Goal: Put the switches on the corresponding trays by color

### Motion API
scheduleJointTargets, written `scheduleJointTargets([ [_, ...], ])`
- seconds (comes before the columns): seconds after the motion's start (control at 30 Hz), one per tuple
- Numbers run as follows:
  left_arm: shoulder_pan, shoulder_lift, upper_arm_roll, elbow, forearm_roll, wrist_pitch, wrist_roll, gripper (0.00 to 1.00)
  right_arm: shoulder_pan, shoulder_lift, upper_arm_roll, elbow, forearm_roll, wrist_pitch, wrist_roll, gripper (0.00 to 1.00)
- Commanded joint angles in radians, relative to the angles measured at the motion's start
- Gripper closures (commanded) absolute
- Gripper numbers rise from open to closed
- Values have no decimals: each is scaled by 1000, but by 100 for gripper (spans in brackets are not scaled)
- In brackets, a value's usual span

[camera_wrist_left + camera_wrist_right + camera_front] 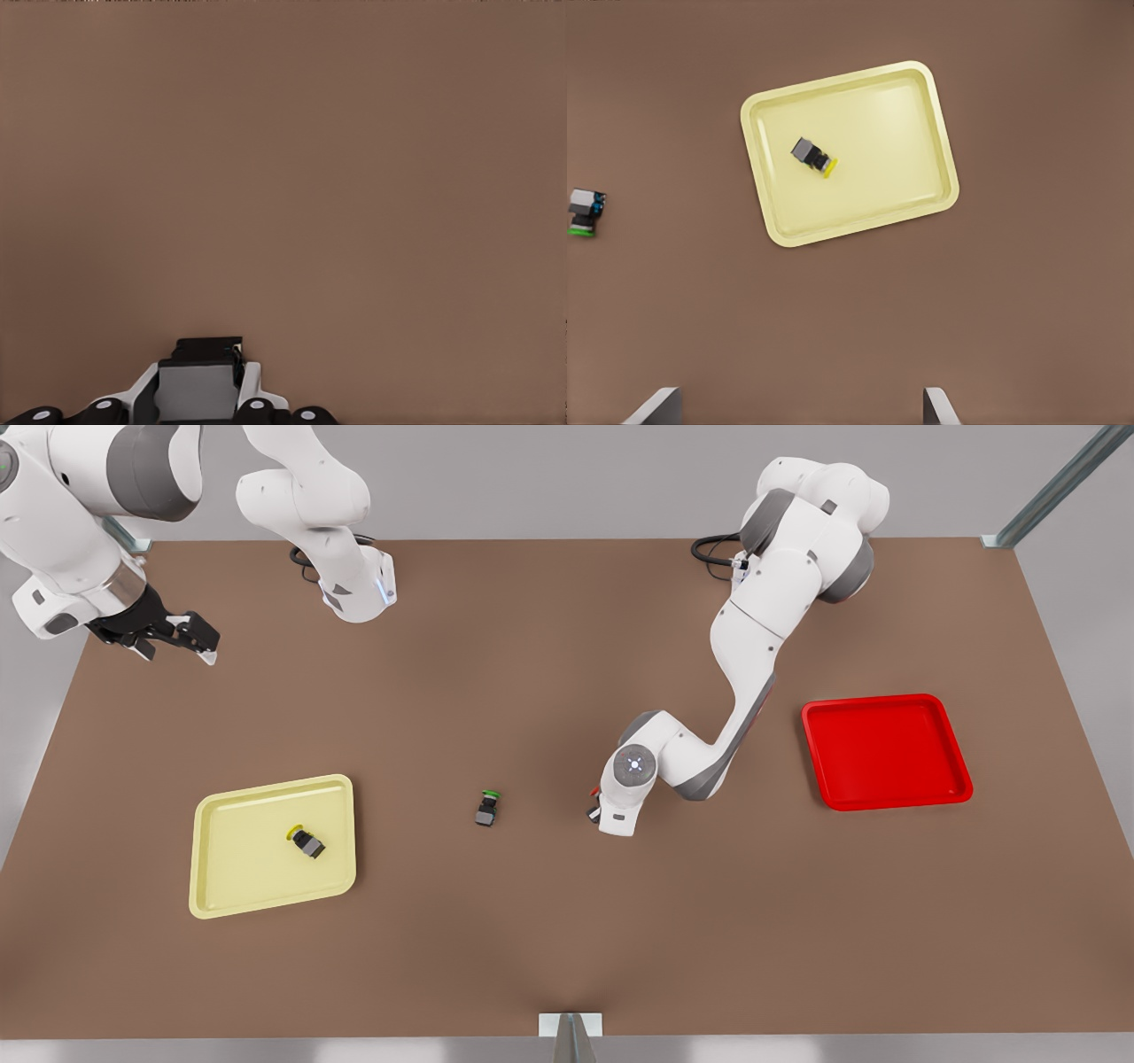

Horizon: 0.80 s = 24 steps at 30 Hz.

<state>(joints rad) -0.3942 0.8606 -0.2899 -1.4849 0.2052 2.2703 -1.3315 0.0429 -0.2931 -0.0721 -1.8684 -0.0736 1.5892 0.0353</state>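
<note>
Brown desk [567, 646] runs wall to wall under both arms, and every place below is counted from the green-capped switch [486, 808] lying near its middle; far out on the front view's left of that switch, and farther back on the desk, the right hand [182, 646] waits high up, its fingers spread wide with nothing between them; closer to the green-capped switch on the same side sits the yellow tray [273, 845], and the yellow switch [306, 841] lies tipped on its side inside that tray, so that half of the job looks done.

Just on the front view's right of the green-capped switch the left hand [595, 808] is low over the bare desk; in the left wrist view its fingers are clamped on the grey-and-black body of a switch; a red fleck beside the hand in the front view suggests this is the red switch [208, 350], though the cap itself is hidden; well beyond it, on the front view's right of the green-capped switch, the red tray [886, 751] lies apart from hand and load.

Judging by its build, the red switch is tiny, light and stiff; the blocky body offers flat sides for the pads, while the round cap would likely slip or roll; a firm hold on the body, as here, seems right, and a low release should keep it from bouncing off the tray.
</note>
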Motion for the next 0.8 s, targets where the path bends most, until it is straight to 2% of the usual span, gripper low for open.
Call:
scheduleJointTargets([
  [0.0, 0, 0, 0, 0, 0, 0, 0, 47, 0, 0, -2, 0, 0, 0, 0, 0],
  [0.5, 0, 2, 0, -3, 0, -8, 0, 48, 2, -1, -12, 2, 0, -6, 0, 0],
  [0.73, 55, -110, -2, -23, -3, -115, 49, 46, 2, 0, -12, 2, 0, -6, 0, 0],
  [0.77, 89, -163, -2, -83, -10, -114, 107, 46, 2, -1, -12, 2, 0, -6, 0, 0],
])
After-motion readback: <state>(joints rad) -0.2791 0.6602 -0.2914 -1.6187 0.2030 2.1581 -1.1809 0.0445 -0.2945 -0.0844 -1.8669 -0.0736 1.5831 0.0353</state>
